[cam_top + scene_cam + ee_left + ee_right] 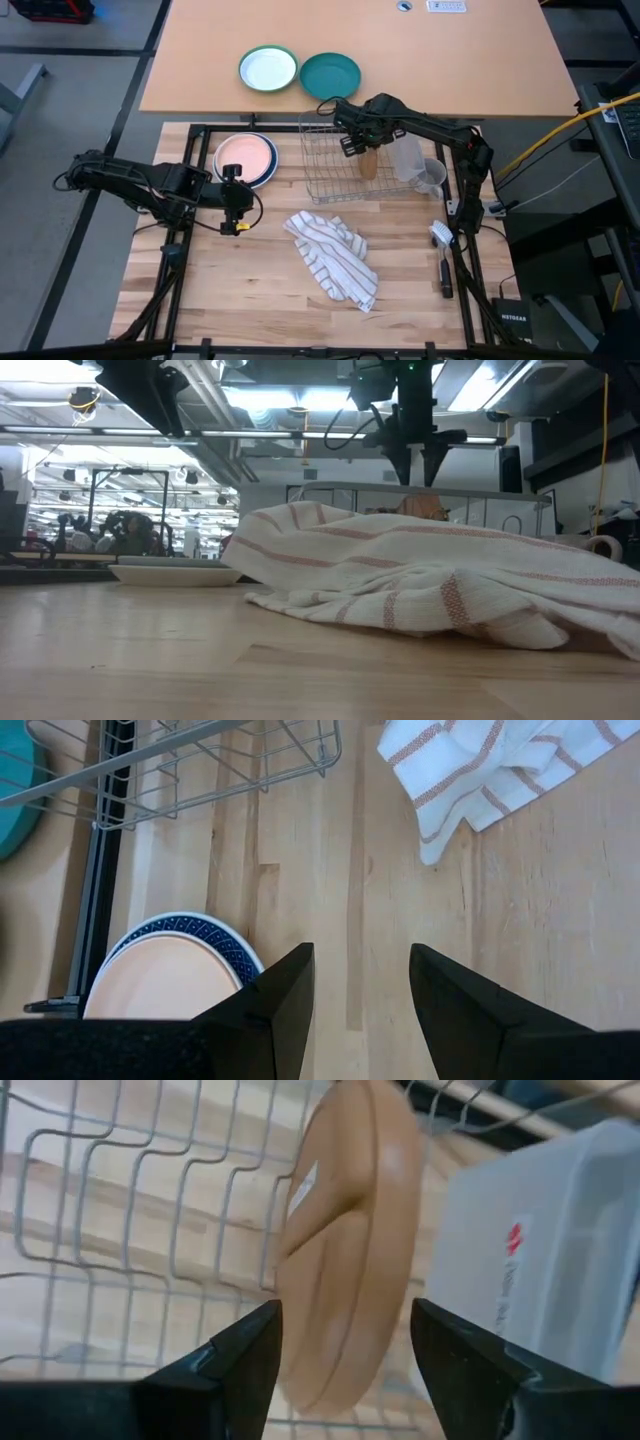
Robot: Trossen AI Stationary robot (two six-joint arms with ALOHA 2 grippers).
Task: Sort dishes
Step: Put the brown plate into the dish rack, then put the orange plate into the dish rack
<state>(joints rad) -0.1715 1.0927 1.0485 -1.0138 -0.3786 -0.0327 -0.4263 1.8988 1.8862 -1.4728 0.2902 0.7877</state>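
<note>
We see one tan-brown plate (345,1240) standing on edge in the wire rack (335,160) between our right gripper's (345,1345) parted, unclamped fingers, while two stacked plates (245,160) wait beside the rack, our empty left gripper (360,985) partly open near them.

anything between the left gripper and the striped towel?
No. In the high view only bare wood of the table separates the left gripper from the striped towel. The left wrist view shows the same bare planks beyond its open fingers.
</note>
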